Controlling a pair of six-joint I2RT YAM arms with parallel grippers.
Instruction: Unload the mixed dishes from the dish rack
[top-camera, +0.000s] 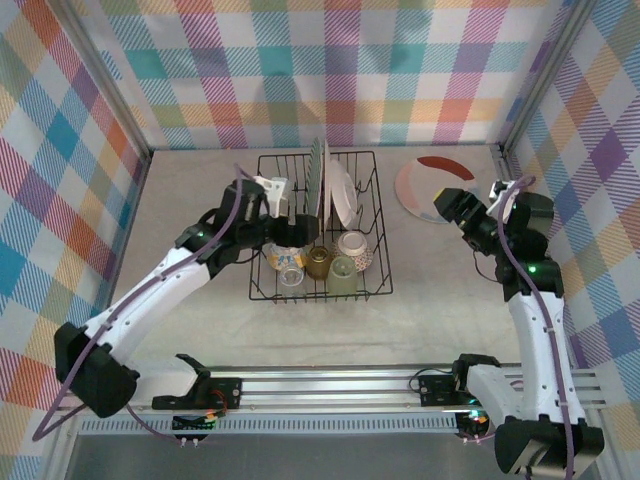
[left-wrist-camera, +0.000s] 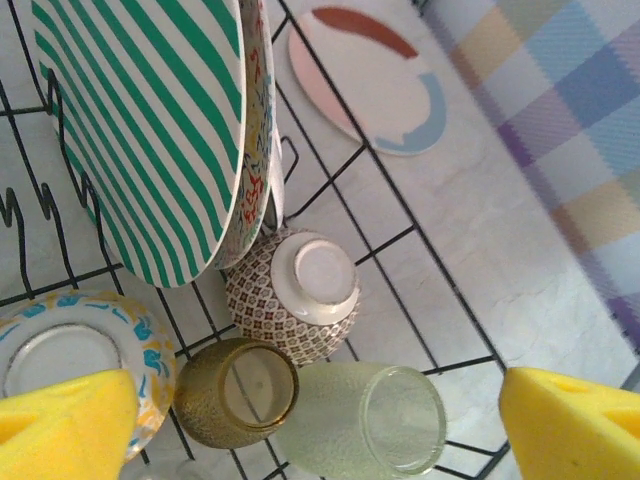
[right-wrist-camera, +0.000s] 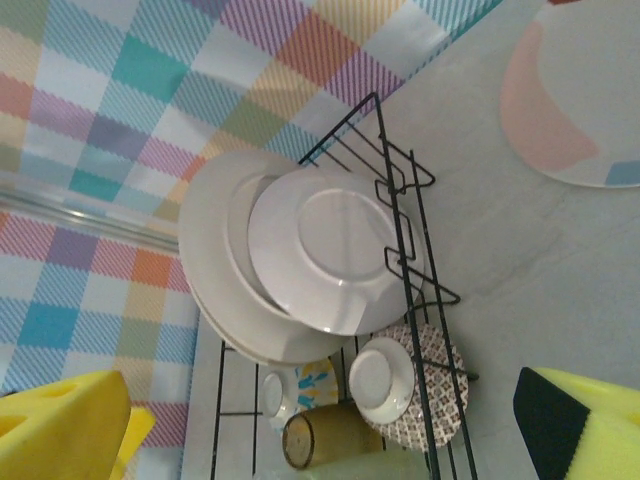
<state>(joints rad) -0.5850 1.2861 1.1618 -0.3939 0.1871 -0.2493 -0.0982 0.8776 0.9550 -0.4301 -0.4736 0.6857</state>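
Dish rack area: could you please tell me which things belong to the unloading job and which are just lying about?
Job: dish rack, striped plate, white plate, patterned bowl, amber cup, pale-green cup.
Lying about: pink plate flat on the table.

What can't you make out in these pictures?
Left wrist view: blue-and-yellow patterned bowl, partly behind a yellow finger.
Right wrist view: pale-green frosted glass cup, cut off by the bottom edge; pink-and-cream round plate, cut by the frame corner.
Top view: patterns of the upright plates, edge-on and too small.
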